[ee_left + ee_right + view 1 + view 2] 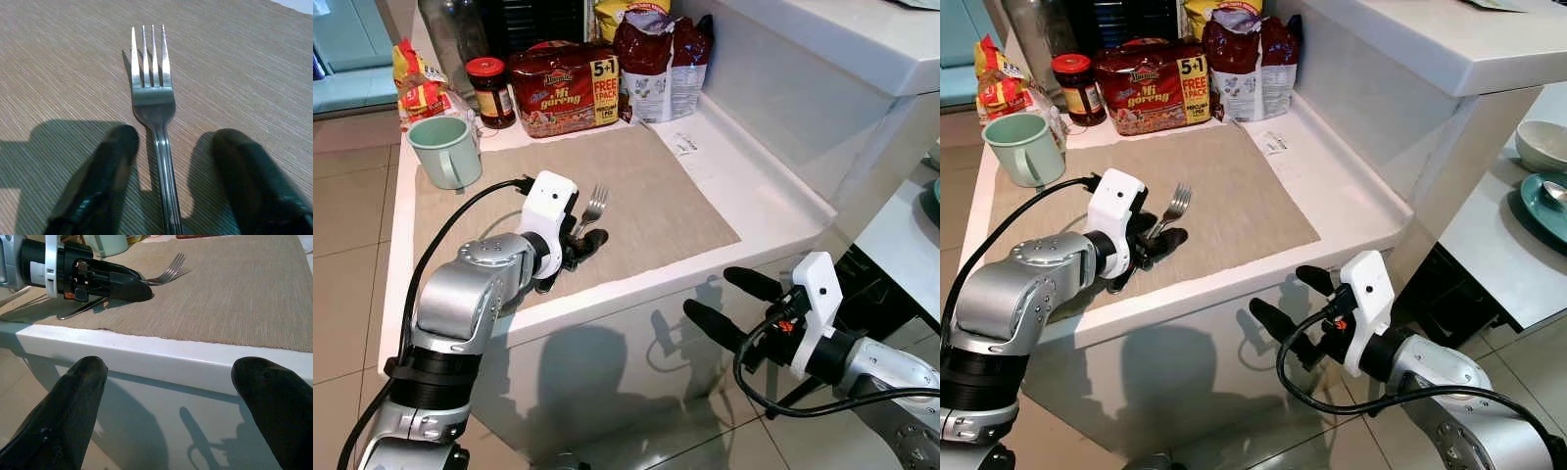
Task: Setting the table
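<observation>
I saw left gripper (587, 242) fingers apart, straddling fork (152, 98) on placemat (656, 196); right gripper (729, 299) spread wide, below counter edge.

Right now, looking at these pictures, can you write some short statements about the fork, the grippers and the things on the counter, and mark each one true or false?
1. The fork lies on the beige placemat. True.
2. The left gripper is shut tight on the fork's handle. False: its fingers stand apart on either side of the handle, not touching it.
3. The right gripper rests on the placemat. False: it is open in the air, beyond the counter's front edge.
4. A pale green mug stands upright on the placemat's far left corner. True.
5. The noodle pack lies on the floor. False: it sits at the back of the counter.
</observation>
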`<state>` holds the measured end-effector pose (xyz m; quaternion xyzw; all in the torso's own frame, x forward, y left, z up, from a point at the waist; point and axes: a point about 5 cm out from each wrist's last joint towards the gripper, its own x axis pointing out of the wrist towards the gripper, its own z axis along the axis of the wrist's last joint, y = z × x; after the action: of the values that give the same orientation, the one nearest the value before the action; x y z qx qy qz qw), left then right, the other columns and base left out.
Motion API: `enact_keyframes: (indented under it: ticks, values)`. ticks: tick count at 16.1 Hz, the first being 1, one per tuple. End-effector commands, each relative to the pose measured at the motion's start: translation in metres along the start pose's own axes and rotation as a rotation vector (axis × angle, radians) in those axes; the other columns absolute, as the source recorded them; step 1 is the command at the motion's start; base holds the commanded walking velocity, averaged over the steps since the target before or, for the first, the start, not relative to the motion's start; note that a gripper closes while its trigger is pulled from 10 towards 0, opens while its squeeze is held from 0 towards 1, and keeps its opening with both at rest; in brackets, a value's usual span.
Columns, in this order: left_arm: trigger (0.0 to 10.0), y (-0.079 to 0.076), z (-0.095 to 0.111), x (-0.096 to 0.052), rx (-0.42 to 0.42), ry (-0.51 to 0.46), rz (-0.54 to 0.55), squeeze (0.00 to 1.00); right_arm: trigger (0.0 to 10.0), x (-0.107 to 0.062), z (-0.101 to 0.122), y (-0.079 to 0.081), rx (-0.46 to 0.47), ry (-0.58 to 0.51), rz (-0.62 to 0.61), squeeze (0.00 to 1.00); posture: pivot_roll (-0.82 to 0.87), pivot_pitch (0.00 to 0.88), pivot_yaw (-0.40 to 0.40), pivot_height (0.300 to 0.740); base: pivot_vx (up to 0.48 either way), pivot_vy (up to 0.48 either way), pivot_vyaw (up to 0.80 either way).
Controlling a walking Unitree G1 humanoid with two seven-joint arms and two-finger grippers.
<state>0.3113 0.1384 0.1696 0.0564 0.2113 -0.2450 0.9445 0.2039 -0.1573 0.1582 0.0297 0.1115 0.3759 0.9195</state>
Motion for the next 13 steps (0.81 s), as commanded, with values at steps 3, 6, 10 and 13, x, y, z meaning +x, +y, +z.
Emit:
enact_keyframes:
  ticks: [3,6,10,13]
  values:
    - [0.0,-0.0028,-0.0031,-0.0018,-0.005,0.012,-0.012,0.00,10.0,-0.0016,0.0028,0.0016,-0.010,0.004,-0.002,0.00,0.02,0.028,0.006,0.740,0.000,0.000,0.00]
    - [0.0,-0.0032,-0.0029,-0.0014,-0.011,0.011,-0.011,0.00,10.0,-0.0019,0.0023,0.0019,-0.010,0.007,-0.004,0.00,0.02,0.028,0.007,0.740,0.000,0.000,0.00]
    - [0.0,-0.0035,-0.0036,-0.0022,-0.021,0.007,-0.007,0.00,10.0,-0.0030,0.0017,0.0022,-0.008,0.013,-0.002,0.00,0.02,0.029,0.005,0.740,0.000,0.000,0.00]
    - [0.0,-0.0038,-0.0044,-0.0024,-0.025,0.008,-0.010,0.00,10.0,-0.0025,0.0014,0.0027,-0.008,0.017,-0.001,0.00,0.01,0.030,0.007,0.740,0.000,0.000,0.00]
